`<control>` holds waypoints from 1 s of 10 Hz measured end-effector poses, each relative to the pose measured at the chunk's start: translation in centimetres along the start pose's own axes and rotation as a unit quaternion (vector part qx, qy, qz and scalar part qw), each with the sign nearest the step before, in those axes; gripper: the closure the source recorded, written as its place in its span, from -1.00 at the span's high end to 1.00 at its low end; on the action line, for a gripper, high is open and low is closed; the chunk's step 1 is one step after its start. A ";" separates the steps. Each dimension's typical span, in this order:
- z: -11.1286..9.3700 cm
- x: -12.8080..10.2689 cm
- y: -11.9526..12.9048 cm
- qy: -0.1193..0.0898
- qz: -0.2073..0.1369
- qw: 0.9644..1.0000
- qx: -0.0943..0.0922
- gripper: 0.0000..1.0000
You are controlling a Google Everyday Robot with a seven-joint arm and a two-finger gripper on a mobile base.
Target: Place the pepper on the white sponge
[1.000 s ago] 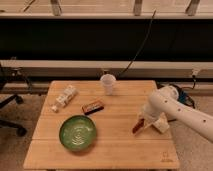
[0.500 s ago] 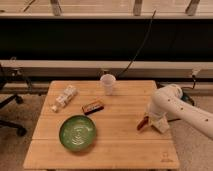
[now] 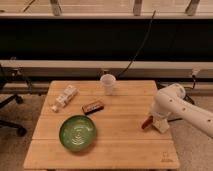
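The pepper [image 3: 146, 123], small, dark red and tapered, sits at the right edge of the desk [image 3: 120, 135], tilted up toward my end effector [image 3: 156, 123], which is low over that edge beside a cream block that I take to be the white sponge [image 3: 162, 126]. The pepper touches or nearly touches that block; whether it rests on it I cannot tell, nor whether my end effector grips it or has let go. My white arm [image 3: 175, 107] reaches in from the right, so the work stays on that side. Well apart lie a brown bar [image 3: 93, 106], a white cup [image 3: 107, 83], a printed white package [image 3: 64, 97] and a green bowl [image 3: 78, 133].
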 end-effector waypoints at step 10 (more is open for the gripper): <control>-0.4 2.0 1.0 0.030 0.025 0.999 -0.001 0.38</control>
